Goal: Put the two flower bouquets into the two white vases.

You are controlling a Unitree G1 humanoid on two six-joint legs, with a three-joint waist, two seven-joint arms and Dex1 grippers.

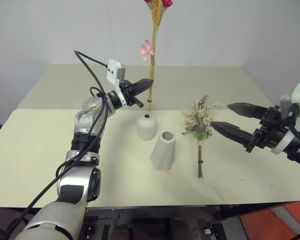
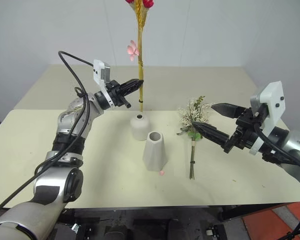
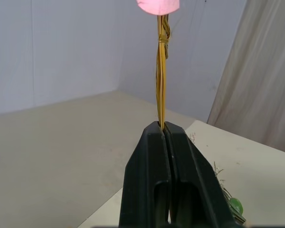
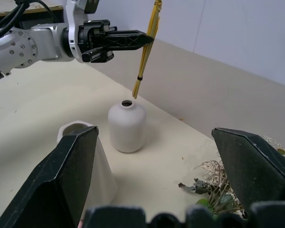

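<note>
Wheat-like yellow stalks [image 1: 151, 75] stood upright in our left end effector [image 1: 146, 84], whose two black fingers were pressed together around the stems low down, with the red blossoms at the top and one pink blossom [image 1: 147, 49] partway up. The cut ends of this slim bouquet hung just above the narrow neck hole of the short rounded vase [image 1: 146, 126], not yet inside it. We saw that vase sitting near the middle of the desk [image 1: 40, 150], and the taller tapered vase [image 1: 163, 150] stood just beside it, toward the desk's near edge, mouth up. A small pink petal [image 1: 169, 172] lay on the desk at the foot of the tapered vase. The bushy bouquet [image 1: 201, 125] of white-beige sprigs and green leaves lay flat on the desk to the right of both vases, its dark tied stems pointing toward the near edge. Our right end effector [image 1: 230, 117] hovered near the bushy bouquet's head with its fingers spread wide apart, holding nothing.
</note>
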